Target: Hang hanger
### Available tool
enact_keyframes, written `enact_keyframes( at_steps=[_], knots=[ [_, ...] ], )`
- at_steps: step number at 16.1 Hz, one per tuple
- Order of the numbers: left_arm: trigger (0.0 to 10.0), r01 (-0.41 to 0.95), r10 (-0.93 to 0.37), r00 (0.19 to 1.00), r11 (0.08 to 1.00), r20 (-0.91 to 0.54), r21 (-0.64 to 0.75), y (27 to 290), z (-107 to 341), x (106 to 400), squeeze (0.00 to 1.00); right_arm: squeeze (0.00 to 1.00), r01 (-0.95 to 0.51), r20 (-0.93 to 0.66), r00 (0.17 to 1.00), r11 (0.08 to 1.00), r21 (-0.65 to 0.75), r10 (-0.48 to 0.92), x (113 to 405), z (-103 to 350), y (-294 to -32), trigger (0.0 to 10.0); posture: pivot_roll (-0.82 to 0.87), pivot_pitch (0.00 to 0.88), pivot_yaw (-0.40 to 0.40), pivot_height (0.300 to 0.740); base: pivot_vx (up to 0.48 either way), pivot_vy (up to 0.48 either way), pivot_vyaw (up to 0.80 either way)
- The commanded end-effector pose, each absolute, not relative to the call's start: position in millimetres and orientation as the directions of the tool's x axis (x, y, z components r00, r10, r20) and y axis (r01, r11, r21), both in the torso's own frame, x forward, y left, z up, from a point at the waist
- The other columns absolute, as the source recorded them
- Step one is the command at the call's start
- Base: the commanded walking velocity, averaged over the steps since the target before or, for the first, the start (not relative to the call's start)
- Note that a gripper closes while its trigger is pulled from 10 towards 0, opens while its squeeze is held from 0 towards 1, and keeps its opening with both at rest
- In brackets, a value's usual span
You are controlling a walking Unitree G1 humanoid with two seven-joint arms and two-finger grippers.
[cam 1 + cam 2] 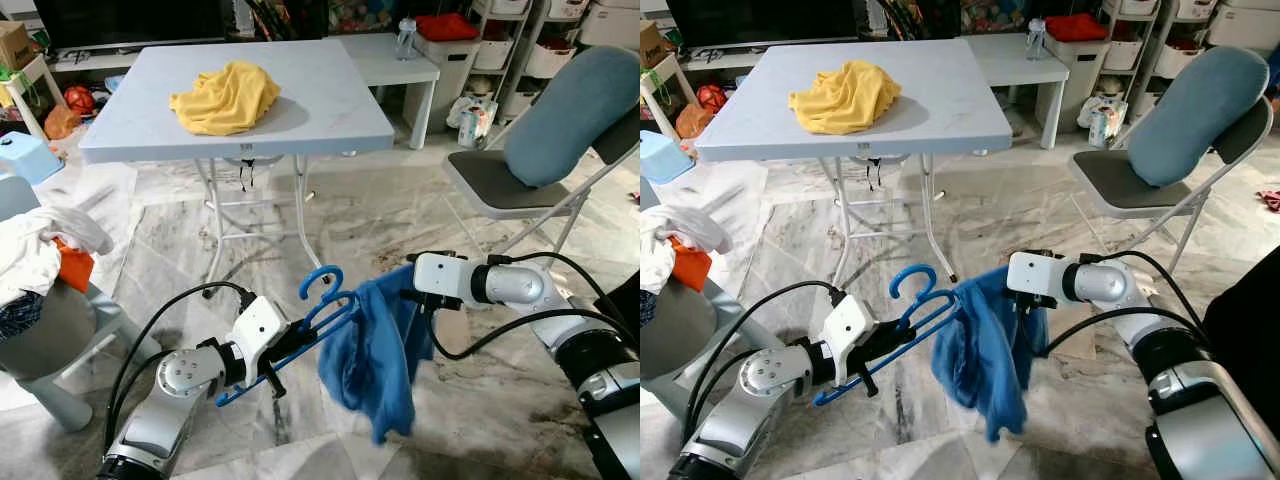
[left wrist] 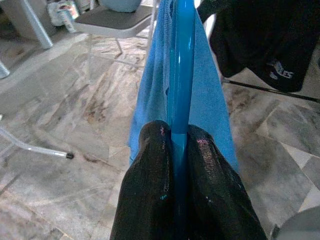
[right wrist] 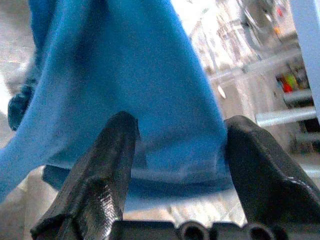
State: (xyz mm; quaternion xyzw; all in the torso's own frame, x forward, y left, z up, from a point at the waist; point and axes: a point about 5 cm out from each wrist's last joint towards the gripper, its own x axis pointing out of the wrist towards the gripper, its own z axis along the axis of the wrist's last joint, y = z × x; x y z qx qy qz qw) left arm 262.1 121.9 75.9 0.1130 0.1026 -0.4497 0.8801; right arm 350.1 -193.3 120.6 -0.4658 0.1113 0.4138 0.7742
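Hanger [image 1: 300, 335] (blue) clenched in left end effector [image 2: 178, 150]; right end effector [image 3: 180, 145] spread around blue garment [image 1: 375, 355].

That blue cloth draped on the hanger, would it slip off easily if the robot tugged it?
Probably floppy: the blue cloth garment sags in loose folds off one end of the blue plastic hanger. It may slide, as the bar looks smooth. The right claw stands open around it.

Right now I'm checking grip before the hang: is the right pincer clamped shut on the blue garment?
No: the right pincer has its fingers spread wide, with the blue garment hanging between them.
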Motion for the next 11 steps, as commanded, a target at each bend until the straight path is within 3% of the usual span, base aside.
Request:
enact_keyframes(
  at_steps=[1, 7, 11],
  knots=[
    [0.0, 0.79, -0.759, 0.612, 0.597, -0.221, 0.137, 124.8, 88.0, 270.7, 0.0, 1.0, -0.719, -0.535, 0.674, 0.284, -0.635, 0.51, 354.2, 122.6, -198.2, 10.0, -0.06, 0.0, -0.027, 0.74, 0.0, 0.0, 0.0],
    [0.0, 0.764, -0.741, 0.645, 0.632, -0.188, 0.128, 120.2, 92.2, 277.5, 0.0, 1.0, -0.737, -0.511, 0.674, 0.44, -0.513, 0.534, 343.1, 106.2, -200.5, 10.0, -0.07, 0.0, -0.016, 0.74, 0.0, 0.0, 0.0],
    [0.0, 0.761, -0.739, 0.648, 0.635, -0.183, 0.13, 118.3, 93.1, 279.1, 0.0, 1.0, -0.617, -0.37, 0.786, 0.595, -0.516, 0.494, 352.3, 116.7, -195.9, 10.0, -0.07, 0.0, -0.016, 0.74, 0.0, 0.0, 0.0]
  ],
)
